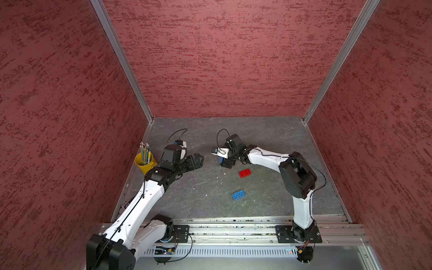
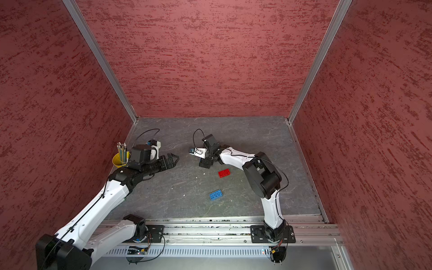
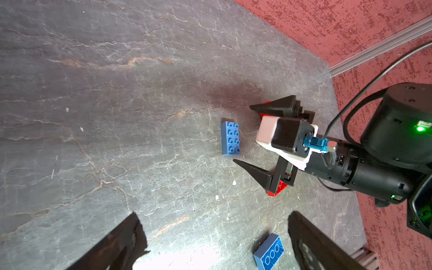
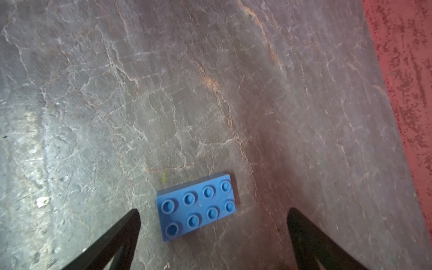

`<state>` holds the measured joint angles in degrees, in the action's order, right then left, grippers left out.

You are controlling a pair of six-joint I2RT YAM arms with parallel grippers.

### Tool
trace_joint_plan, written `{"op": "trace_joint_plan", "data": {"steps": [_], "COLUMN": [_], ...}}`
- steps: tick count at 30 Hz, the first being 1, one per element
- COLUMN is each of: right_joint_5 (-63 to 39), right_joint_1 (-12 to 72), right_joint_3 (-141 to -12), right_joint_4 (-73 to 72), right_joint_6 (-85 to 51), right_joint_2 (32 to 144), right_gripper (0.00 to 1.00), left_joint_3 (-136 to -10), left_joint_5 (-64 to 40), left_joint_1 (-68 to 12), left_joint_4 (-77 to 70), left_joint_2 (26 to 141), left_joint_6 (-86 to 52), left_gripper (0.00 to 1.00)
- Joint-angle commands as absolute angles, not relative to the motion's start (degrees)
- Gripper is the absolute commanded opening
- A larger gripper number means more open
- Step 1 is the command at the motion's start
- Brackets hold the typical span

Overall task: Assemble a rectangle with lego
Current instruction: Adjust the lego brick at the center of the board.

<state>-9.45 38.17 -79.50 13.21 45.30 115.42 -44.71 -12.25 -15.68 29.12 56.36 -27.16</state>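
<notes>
Two hands spread wide, left hand (image 3: 214, 217), right hand (image 4: 213, 211) over studded blue brick (image 4: 196, 207), veined slate table (image 4: 163, 93)

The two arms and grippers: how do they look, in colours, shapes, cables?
Both the left arm and the right arm have white shells with black joints and thin black cables looping at the wrist. The left gripper and the right gripper have black, wedge-shaped fingers tapering to points. A green light glows on the right arm.
</notes>
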Motion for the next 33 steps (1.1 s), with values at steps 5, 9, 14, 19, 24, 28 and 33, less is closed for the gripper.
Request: {"op": "trace_joint_plan", "data": {"steps": [5, 9, 14, 19, 24, 28, 33], "right_joint_5": [-12.01, -13.51, -13.45, -13.11, -12.92, -13.83, -16.50], "right_joint_1": [38.32, 38.33, 38.32, 38.32, 38.28, 37.99, 36.90], "right_joint_3": [-81.19, -81.21, -81.12, -80.62, -80.68, -80.77, -81.09], "right_joint_4": [11.42, 10.82, 9.56, 8.11, 8.17, 9.02, 10.55], "right_joint_6": [45.07, 44.55, 43.92, 42.24, 41.14, 40.05, 38.73], "right_joint_2": [119.34, 120.57, 121.61, 121.80, 122.42, 122.81, 122.78], "right_gripper": [0.92, 0.90, 0.86, 0.79, 0.80, 0.80, 0.81], "left_joint_3": [-44.27, -44.08, -43.33, -43.07, -43.07, -43.06, -44.13], "left_joint_5": [-15.16, -15.56, -16.08, -16.42, -16.85, -17.05, -17.29], "left_joint_1": [-14.08, -13.46, -12.88, -12.52, -12.39, -12.23, -12.04], "left_joint_4": [27.38, 27.77, 27.69, 27.19, 27.09, 26.98, 27.74], "left_joint_2": [55.60, 55.30, 55.05, 55.23, 55.22, 55.22, 55.87], "left_joint_6": [-25.76, -25.52, -25.59, -25.81, -25.94, -26.03, -25.82], "left_gripper": [1.00, 1.00, 1.00, 1.00, 1.00, 1.00, 1.00]}}
